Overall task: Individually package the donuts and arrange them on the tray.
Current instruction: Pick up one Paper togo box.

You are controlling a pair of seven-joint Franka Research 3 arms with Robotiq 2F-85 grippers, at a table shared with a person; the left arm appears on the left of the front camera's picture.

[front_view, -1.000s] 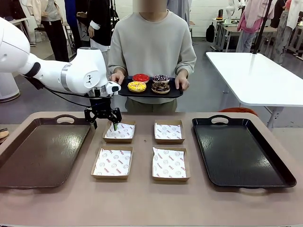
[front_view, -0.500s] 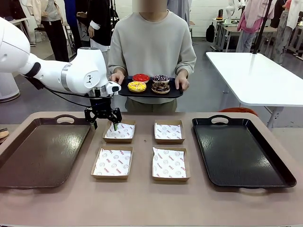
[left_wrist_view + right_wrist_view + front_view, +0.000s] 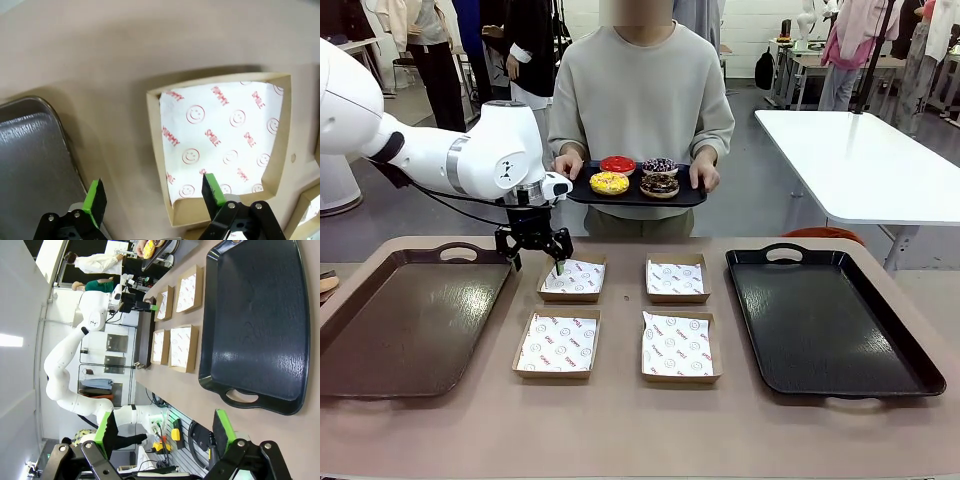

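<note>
tan tabletop (image 3: pixel 620 430) carries four paper-lined boxes (image 3: pixel 675 345) between a brown tray (image 3: pixel 380 340) and a black tray (image 3: pixel 830 320). left gripper (image 3: pixel 535 265) hangs released, jaws wide and empty, one green pad above the edge of the nearest box (image 3: pixel 572 278), the brown tray just off its other finger. beyond and above it, a person holds a serving tray (image 3: pixel 635 197) bearing the donuts: red donut (image 3: pixel 617 164), yellow donut (image 3: pixel 609 183), chocolate donut (image 3: pixel 659 185), sprinkled purple donut (image 3: pixel 660 165). right gripper (image 3: pixel 162 430) is likewise released and empty, the black tray ahead of its fingers.

Beyond the tan table (image 3: pixel 620 435), at picture right, stands a white table (image 3: pixel 860 160).
</note>
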